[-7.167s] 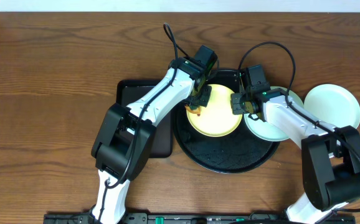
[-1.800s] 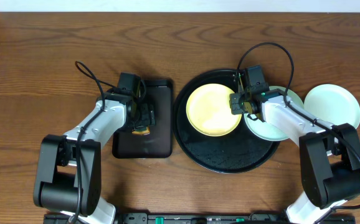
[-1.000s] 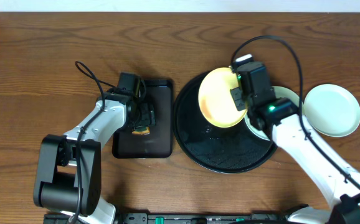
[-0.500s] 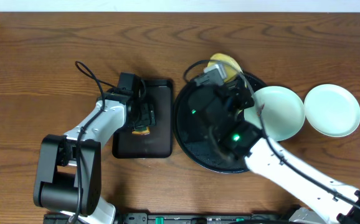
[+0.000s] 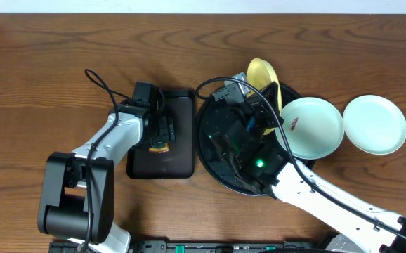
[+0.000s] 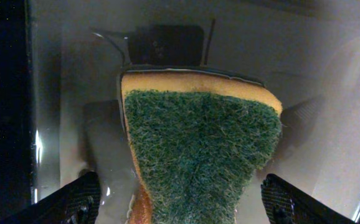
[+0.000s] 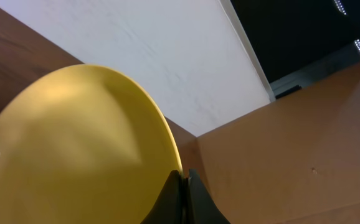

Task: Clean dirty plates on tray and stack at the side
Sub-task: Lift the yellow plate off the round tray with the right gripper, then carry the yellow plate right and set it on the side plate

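The right arm [image 5: 308, 190] rises high over the round black tray [image 5: 204, 153] and hides most of its glossy floor from the overhead camera. Only the left rim and a sliver at the back show.

The right gripper [image 7: 181, 190] is clenched on the rim of the yellow plate [image 5: 263, 77]. This plate is lifted off the tray and tilted almost on edge above the tray's far side. In the wrist view its smooth, shallow inner face fills the lower left, with a white wall [image 7: 136, 50] behind it.

A mint-green plate [image 5: 315, 128] with a small red smear [image 5: 294, 125] lies across the tray's right rim. A second mint-green plate [image 5: 375, 124] sits just beside it on the wood-grain table [image 5: 48, 84].

To the left, near the round tray, is a small rectangular black tray [image 5: 180, 163]. The left gripper [image 5: 162, 133] hangs over it with its fingers [image 6: 80, 200] spread wide. Between them, ungripped, lies a sponge [image 6: 198, 149] with a coarse green scouring face and a yellow foam edge.
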Robot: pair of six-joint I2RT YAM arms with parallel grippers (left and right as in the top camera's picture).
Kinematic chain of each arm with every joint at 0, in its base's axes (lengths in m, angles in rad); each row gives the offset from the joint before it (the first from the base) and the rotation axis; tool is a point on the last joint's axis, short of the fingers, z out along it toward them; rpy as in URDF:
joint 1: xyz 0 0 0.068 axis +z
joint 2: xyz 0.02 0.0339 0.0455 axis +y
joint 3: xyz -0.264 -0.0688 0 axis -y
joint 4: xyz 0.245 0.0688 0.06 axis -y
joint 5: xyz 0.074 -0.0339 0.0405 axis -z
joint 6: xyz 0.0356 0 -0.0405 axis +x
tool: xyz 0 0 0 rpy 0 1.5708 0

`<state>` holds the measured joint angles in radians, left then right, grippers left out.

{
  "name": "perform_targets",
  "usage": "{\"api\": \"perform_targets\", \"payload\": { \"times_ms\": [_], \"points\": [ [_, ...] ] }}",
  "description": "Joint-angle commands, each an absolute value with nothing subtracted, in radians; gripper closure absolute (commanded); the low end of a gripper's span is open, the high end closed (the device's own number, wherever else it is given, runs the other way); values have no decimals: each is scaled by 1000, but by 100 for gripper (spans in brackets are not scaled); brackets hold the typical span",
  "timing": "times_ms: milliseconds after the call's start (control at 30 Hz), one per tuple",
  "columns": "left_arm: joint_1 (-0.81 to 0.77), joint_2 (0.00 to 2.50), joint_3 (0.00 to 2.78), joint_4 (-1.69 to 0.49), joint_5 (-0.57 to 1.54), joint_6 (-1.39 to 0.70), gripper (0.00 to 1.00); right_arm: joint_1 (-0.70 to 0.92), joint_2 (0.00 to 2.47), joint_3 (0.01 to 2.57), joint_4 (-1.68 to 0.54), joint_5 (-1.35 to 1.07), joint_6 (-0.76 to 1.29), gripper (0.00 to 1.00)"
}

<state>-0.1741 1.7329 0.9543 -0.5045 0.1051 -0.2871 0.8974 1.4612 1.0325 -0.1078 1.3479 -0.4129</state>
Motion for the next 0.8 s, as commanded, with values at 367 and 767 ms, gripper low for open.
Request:
{"api": "perform_targets", "payload": {
  "times_ms": [367, 767],
  "points": [
    [-176, 1749, 948, -506, 96, -281, 17, 904, 1440, 1047, -104, 1330, -416, 99],
    [-176, 1749, 948, -506, 96, -281, 16, 816, 1440, 1047, -182, 1032, -166, 99]
  ]
}}
